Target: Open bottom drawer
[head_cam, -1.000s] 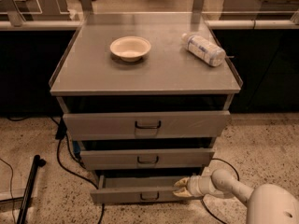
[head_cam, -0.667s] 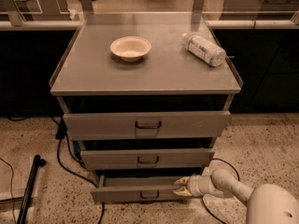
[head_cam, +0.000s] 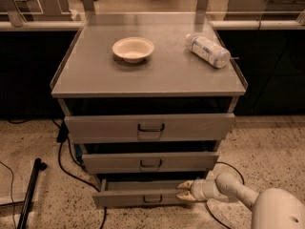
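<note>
Claw (head_cam: 184,191) sits at the right end of the bottom drawer (head_cam: 138,198) front, right of its small handle (head_cam: 152,199); it is spread, not pinching the panel. The drawer stands partly out, lowest in the cabinet. Recommended: pull straight outward, level, avoiding skew. Bowl (head_cam: 133,48) and bottle (head_cam: 208,50) rest on the bench (head_cam: 157,78) above.

Gripper (head_cam: 180,192) at bottom drawer (head_cam: 136,199); its arm (head_cam: 240,191) cut off.

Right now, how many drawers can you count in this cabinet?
3, stacked: top drawer, middle drawer beneath, bottom drawer lowest, with the gripper at its right end. None looks hidden.
</note>
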### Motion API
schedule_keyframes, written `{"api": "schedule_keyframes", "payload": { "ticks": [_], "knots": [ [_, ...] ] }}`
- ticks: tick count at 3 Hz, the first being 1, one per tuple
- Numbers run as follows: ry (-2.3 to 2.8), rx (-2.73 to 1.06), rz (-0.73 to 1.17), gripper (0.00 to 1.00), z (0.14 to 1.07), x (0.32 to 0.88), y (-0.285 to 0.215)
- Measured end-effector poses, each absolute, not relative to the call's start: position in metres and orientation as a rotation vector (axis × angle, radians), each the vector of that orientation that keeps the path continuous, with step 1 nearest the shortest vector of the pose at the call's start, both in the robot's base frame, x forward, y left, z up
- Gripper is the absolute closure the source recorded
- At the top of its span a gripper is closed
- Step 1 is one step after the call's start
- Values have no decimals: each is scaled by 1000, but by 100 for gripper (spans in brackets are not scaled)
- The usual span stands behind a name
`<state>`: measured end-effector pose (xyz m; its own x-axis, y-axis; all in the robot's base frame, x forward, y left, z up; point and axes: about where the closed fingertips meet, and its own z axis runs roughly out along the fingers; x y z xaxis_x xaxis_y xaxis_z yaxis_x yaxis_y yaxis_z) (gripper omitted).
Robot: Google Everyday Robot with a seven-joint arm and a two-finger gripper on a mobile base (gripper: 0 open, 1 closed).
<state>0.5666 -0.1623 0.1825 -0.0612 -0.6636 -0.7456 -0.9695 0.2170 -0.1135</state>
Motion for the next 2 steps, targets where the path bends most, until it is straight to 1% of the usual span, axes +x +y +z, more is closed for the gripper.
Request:
{"api": "schedule_keyframes", "payload": {
  "ticks": [1, 2],
  "knots": [
    [1799, -1518, 560, 41, 183, 567, -162],
    [1803, -1515, 564, 65, 181, 563, -163]
  ]
}}
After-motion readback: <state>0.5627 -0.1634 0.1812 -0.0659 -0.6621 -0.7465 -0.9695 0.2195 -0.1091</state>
